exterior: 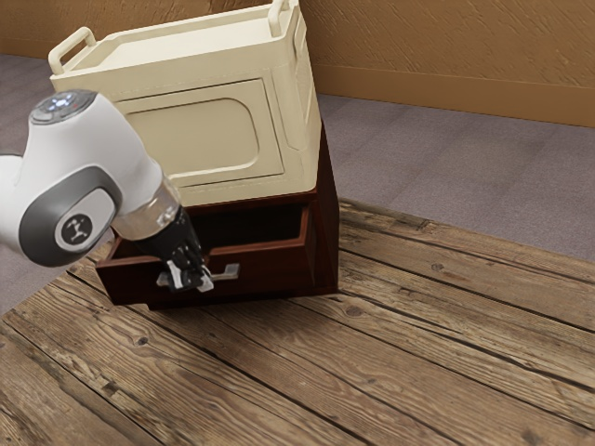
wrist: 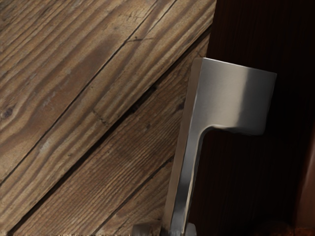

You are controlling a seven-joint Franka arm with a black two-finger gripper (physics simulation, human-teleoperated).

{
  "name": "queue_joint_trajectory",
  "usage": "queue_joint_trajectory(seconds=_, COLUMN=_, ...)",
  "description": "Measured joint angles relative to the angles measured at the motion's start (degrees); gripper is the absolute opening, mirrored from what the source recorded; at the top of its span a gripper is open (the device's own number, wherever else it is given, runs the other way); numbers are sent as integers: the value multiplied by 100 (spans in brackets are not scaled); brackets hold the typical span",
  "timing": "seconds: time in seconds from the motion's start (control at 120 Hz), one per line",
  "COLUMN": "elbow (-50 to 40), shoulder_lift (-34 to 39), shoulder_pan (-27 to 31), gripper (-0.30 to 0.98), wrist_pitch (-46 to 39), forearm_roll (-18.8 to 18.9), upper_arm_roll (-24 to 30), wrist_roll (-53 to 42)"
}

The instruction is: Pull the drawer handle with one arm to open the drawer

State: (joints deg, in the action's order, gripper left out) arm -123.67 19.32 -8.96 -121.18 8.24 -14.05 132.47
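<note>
My gripper (exterior: 192,280) is at the front of the dark red-brown drawer (exterior: 273,267), its fingers on either side of the metal handle (exterior: 226,272). The drawer stands partly pulled out of its cabinet (exterior: 325,228), with the dark inside showing behind the front panel. In the wrist view the handle (wrist: 236,96) runs as a long grey bar with a bent end toward the dark drawer front (wrist: 236,187). Its bar passes between the fingertips of the gripper (wrist: 173,229), which meet it from two sides. Part of the handle is hidden behind the fingers in the exterior view.
A cream-coloured box (exterior: 223,139) with raised end handles sits on top of the cabinet, close behind the arm. Wooden planks (exterior: 372,372) extend in front of the drawer and toward the exterior view's right. Grey carpet (exterior: 446,167) and a tan wall lie beyond.
</note>
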Motion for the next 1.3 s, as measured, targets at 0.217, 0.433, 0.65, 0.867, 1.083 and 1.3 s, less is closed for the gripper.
queue_joint_trajectory(seconds=0.217, elbow=-208, shoulder_lift=229, shoulder_pan=-77, gripper=-10, wrist_pitch=8, forearm_roll=1, upper_arm_roll=1, wrist_roll=-13)
queue_joint_trajectory(seconds=0.433, elbow=-369, shoulder_lift=404, shoulder_pan=-132, gripper=-10, wrist_pitch=11, forearm_roll=4, upper_arm_roll=34, wrist_roll=-21)
queue_joint_trajectory(seconds=0.65, elbow=-523, shoulder_lift=592, shoulder_pan=-190, gripper=-10, wrist_pitch=7, forearm_roll=17, upper_arm_roll=110, wrist_roll=-16)
queue_joint_trajectory(seconds=0.867, elbow=-715, shoulder_lift=811, shoulder_pan=-196, gripper=-10, wrist_pitch=6, forearm_roll=6, upper_arm_roll=114, wrist_roll=-15)
queue_joint_trajectory(seconds=1.083, elbow=-897, shoulder_lift=1050, shoulder_pan=-188, gripper=-10, wrist_pitch=5, forearm_roll=3, upper_arm_roll=233, wrist_roll=-22)
queue_joint_trajectory(seconds=1.3, elbow=-977, shoulder_lift=1139, shoulder_pan=-184, gripper=-10, wrist_pitch=3, forearm_roll=9, upper_arm_roll=288, wrist_roll=-27)
